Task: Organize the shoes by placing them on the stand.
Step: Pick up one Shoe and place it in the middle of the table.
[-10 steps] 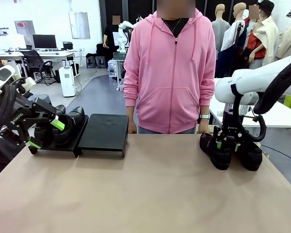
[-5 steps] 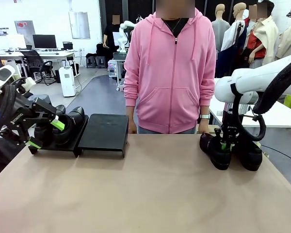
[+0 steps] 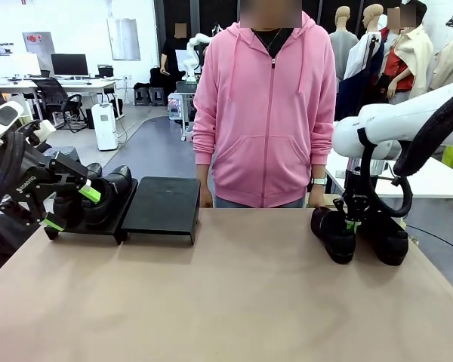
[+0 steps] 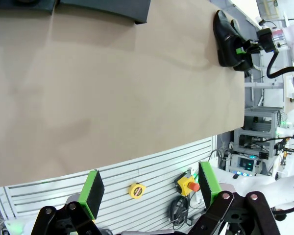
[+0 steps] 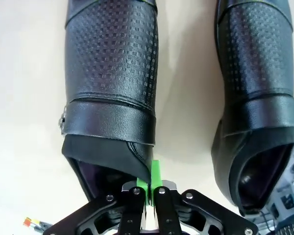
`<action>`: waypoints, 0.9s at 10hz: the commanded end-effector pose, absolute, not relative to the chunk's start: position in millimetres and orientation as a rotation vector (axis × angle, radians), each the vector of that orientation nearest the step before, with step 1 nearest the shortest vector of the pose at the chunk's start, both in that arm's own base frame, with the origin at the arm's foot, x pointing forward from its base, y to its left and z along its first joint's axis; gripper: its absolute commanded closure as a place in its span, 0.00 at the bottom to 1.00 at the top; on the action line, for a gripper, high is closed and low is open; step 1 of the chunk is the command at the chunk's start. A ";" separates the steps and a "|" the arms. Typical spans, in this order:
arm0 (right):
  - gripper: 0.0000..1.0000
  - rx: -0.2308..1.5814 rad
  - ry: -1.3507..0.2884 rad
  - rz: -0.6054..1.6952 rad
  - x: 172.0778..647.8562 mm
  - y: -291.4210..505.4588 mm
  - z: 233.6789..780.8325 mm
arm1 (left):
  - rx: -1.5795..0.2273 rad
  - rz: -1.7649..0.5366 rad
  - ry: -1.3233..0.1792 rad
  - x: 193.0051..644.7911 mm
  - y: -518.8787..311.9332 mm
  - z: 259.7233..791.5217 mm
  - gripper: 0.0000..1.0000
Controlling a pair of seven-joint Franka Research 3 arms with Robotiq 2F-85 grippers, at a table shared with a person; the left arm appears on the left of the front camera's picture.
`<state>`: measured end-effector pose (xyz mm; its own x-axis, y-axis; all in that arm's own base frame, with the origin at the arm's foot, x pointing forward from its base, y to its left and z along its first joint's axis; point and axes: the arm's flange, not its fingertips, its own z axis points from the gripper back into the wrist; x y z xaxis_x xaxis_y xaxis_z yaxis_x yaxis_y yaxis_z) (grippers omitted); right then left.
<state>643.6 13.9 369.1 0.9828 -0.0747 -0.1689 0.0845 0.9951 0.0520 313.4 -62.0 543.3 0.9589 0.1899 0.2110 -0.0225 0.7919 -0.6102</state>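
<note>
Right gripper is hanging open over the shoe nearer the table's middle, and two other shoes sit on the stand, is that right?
Not open. The right wrist view shows the right gripper shut, its pads pinching the rim of that shoe at its opening. The rest holds: two other shoes sit on the stand.

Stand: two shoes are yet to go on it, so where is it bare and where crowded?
The right tray is bare, between the filled left tray and the bare table middle. The left tray is crowded: two shoes, with the open left pincer at them.
</note>
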 end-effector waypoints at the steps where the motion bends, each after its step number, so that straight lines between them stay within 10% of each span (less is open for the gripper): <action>1: 1.00 0.030 0.135 -0.047 605.6 15.9 418.8 | -0.646 0.119 -0.267 311.4 -61.2 543.3 0.00; 5: 1.00 0.117 0.096 -0.077 479.7 28.3 473.9 | -0.646 0.119 -0.267 311.4 -61.2 543.3 0.00; 9: 1.00 0.111 0.091 -0.086 478.4 26.9 483.5 | -0.646 0.119 -0.267 311.4 -61.2 543.3 0.00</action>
<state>466.3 26.0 472.1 0.9908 -0.0900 -0.1012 0.1028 0.9863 0.1293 313.5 -61.8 543.3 0.9588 0.1905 0.2110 -0.0230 0.7919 -0.6102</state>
